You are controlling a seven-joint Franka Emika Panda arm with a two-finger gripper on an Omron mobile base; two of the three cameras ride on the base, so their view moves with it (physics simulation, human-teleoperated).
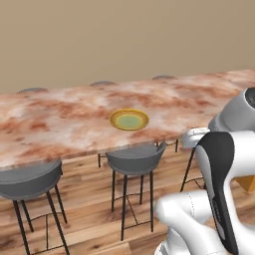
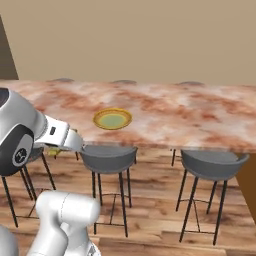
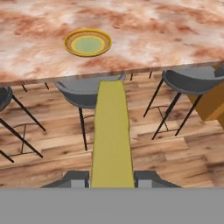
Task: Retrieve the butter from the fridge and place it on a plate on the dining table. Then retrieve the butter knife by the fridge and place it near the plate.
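In the hand view my gripper (image 3: 112, 177) is shut on the butter (image 3: 112, 131), a long pale-yellow stick running up from between the two dark fingertips (image 3: 77, 177). The butter hangs over the wooden floor, short of the near edge of the dining table (image 3: 166, 35). The plate (image 3: 87, 43), yellow-rimmed with a pale green centre, lies on the marbled top ahead and slightly left of the butter, with nothing on it. That plate (image 1: 129, 119) (image 2: 113, 119) sits near the table's front edge (image 1: 50, 124) in both base views. The fridge and the butter knife are out of view.
Round grey stools (image 1: 135, 159) (image 2: 109, 157) (image 3: 87, 94) stand along the table's near side, one directly under the plate's edge of the table. Another stool (image 2: 212, 165) is to the right. An orange cabinet corner (image 3: 214, 103) juts in at the right. The floor is wood.
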